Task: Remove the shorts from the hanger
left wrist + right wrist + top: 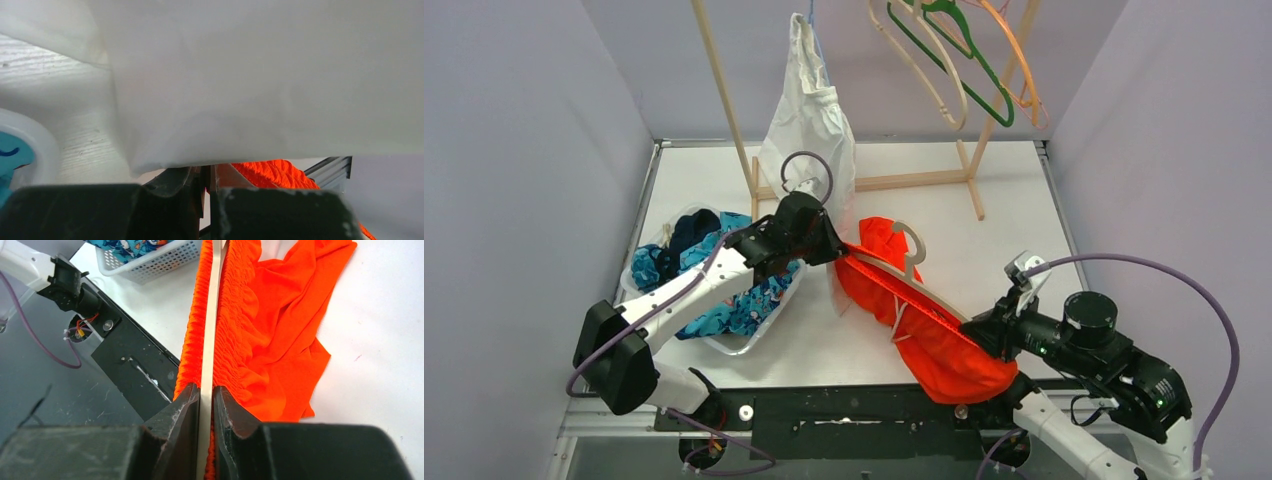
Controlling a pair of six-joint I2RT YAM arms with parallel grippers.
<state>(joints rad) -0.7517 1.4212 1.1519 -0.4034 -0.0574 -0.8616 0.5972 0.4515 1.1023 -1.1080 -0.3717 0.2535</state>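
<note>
Plain bright orange shorts (936, 350) hang by the waistband on a beige hanger (912, 243) that lies slanted across the table's front. My left gripper (836, 250) is at the hanger's left end. In the left wrist view its jaws (207, 176) stand almost together with a sliver of orange shorts (272, 172) between them; a white cloth hides most of the rest. My right gripper (981, 335) is shut on the hanger's right end. In the right wrist view it (206, 392) pinches the thin beige hanger bar (209, 330), with the gathered orange waistband (280, 315) on both sides.
A white basket (746, 345) at the left holds blue patterned, teal and navy shorts. A white cloth bag (809, 120) hangs from the wooden rack (904, 182) just behind my left gripper. Green, beige and orange empty hangers (954, 60) hang at top right. The black base plate (135, 365) lies at the near edge.
</note>
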